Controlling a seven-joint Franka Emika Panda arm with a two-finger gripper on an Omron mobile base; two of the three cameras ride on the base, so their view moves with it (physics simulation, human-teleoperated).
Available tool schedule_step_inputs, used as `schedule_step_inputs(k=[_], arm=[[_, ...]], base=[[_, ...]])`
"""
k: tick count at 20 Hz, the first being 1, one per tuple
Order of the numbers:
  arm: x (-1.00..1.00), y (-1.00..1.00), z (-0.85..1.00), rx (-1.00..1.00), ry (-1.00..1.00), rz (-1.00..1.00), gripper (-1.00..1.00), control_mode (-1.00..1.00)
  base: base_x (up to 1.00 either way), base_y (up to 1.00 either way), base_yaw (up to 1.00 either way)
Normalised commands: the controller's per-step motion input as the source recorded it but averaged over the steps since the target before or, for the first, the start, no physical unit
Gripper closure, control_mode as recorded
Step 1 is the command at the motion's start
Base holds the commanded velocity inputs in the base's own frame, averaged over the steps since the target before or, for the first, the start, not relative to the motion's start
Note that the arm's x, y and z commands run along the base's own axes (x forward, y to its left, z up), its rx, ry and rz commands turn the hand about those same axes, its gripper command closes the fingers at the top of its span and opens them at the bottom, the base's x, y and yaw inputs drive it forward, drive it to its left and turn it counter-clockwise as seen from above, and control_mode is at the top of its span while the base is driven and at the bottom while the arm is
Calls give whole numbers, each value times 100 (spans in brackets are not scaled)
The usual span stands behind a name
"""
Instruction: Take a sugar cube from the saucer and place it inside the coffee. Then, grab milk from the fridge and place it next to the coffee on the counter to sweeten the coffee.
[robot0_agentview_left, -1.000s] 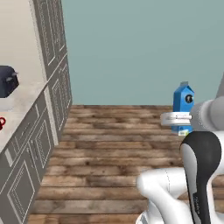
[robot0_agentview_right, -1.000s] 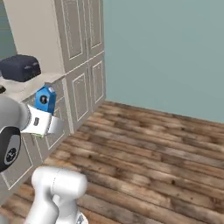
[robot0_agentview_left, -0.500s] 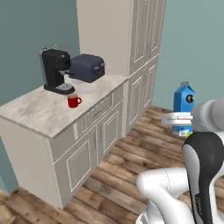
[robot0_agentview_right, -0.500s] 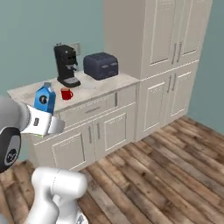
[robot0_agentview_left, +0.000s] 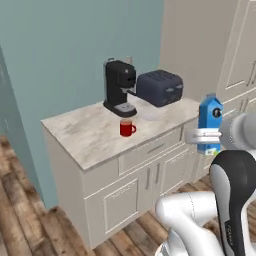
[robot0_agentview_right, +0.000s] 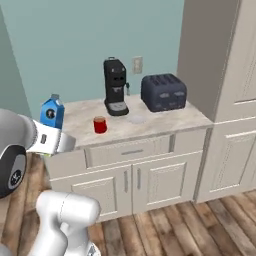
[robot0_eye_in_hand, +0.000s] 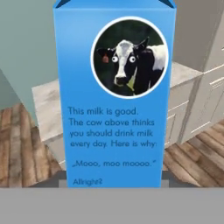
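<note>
My gripper (robot0_agentview_left: 204, 136) (robot0_agentview_right: 52, 139) is shut on the lower part of the milk (robot0_agentview_left: 210, 119) (robot0_agentview_right: 52, 113), a blue carton held upright in the air in front of the counter (robot0_agentview_left: 85, 134) (robot0_agentview_right: 165, 118). In the hand view the milk (robot0_eye_in_hand: 114, 100) stands close up between the fingertips (robot0_eye_in_hand: 57, 181), cow picture facing the camera. The coffee (robot0_agentview_left: 127, 128) (robot0_agentview_right: 100, 125), a red mug, stands on the counter in front of the coffee machine. The white saucer (robot0_agentview_left: 150, 116) (robot0_agentview_right: 135, 119) lies just right of it. No sugar cube is visible on it at this size. The fridge is out of view.
A black coffee machine (robot0_agentview_left: 119, 88) (robot0_agentview_right: 114, 85) and a dark toaster (robot0_agentview_left: 159, 88) (robot0_agentview_right: 163, 92) stand at the back of the counter against the teal wall. Tall cream cabinets (robot0_agentview_left: 220, 50) (robot0_agentview_right: 225, 75) rise on the right. Wooden floor (robot0_agentview_right: 165, 230) lies in front.
The whole picture has shifted as the base moved: the counter with the mug now sits nearer and more central. The milk stays held in the gripper at the same spot relative to the arm.
</note>
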Motion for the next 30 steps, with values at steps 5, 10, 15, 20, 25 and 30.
schedule_step_inputs(k=[5, 10, 15, 20, 25, 30], arm=[[0, 0, 0, 0, 0, 0, 100, 100], [0, 0, 0, 0, 0, 0, 100, 100], [0, 0, 0, 0, 0, 0, 100, 100], [7, 0, 0, 0, 0, 0, 100, -100], [43, 5, -17, -2, 6, -17, 100, -100], [48, 17, -28, -4, 6, -34, 100, -100]], base=[[74, -24, 62], [44, -3, 37], [32, -4, 17], [7, 0, 0], [0, 0, 0], [0, 0, 0]])
